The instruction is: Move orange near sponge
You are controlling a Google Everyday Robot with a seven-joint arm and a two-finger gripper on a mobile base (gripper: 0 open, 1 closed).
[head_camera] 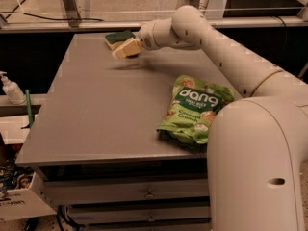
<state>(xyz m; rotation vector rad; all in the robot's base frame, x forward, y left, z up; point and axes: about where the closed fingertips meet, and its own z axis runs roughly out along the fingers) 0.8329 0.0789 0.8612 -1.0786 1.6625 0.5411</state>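
Note:
The sponge (119,36), dark green on top with a yellow body, lies at the far edge of the grey table (96,114), left of centre. My gripper (127,48) hovers just above the table, right in front of the sponge and almost touching it, with the arm reaching in from the right. The orange does not show; I cannot tell whether it is hidden inside the gripper.
A green "dang" snack bag (196,109) lies near the table's front right corner, next to my white base (260,167). A metal rail and frame posts (67,4) run behind the table. A soap bottle (10,88) stands on a ledge to the left.

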